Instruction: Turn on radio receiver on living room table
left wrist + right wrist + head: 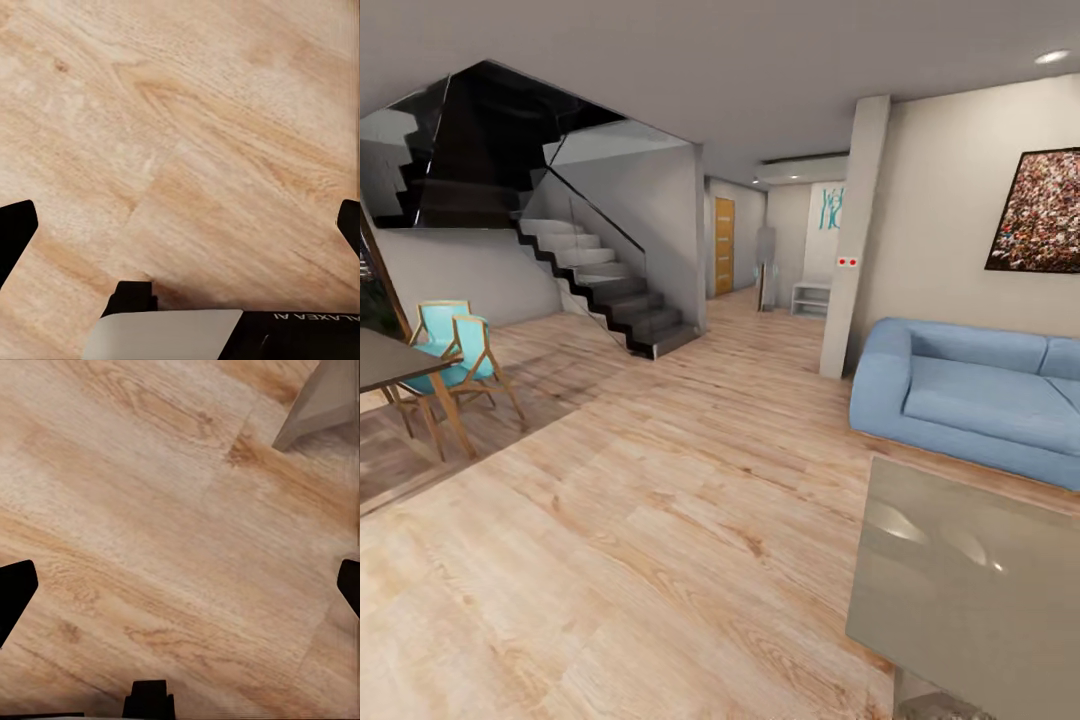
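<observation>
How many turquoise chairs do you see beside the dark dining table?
2. Both stand at the head view's left edge, next to the dark dining table: the nearer chair and the farther chair just behind it. More may be hidden beyond the edge.

floor point(660, 520): light grained wood | table point(970, 590): glossy grey | sofa point(970, 395): blue cloth
</observation>
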